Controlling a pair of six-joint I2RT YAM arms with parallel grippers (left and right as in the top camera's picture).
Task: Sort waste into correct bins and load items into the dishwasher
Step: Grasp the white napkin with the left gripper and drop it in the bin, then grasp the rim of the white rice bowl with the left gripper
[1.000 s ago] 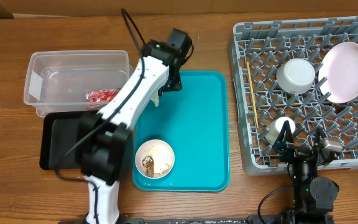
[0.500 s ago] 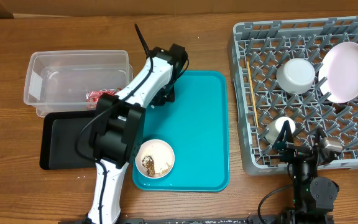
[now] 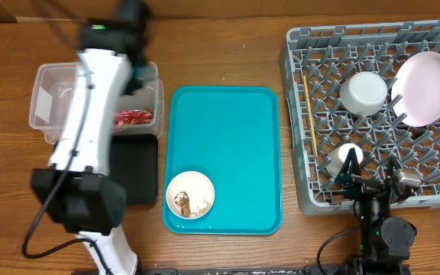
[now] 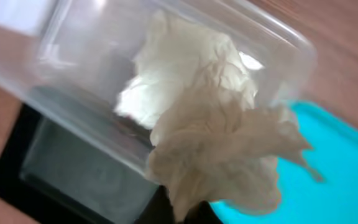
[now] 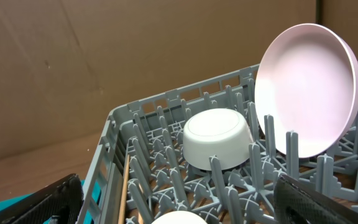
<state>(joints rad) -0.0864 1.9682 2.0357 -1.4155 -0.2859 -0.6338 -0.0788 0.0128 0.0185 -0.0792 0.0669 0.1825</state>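
Left arm (image 3: 90,114) outstretched far-left; right arm (image 3: 380,229) low, tool (image 5: 179,200) splayed wide.

Robot lab: wooden table (image 3: 228,46), dish rack (image 3: 293,84)

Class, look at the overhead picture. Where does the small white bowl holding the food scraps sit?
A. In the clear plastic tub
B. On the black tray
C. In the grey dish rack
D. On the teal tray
D: the bowl of food scraps rests on the teal tray, near the tray's front-left corner.
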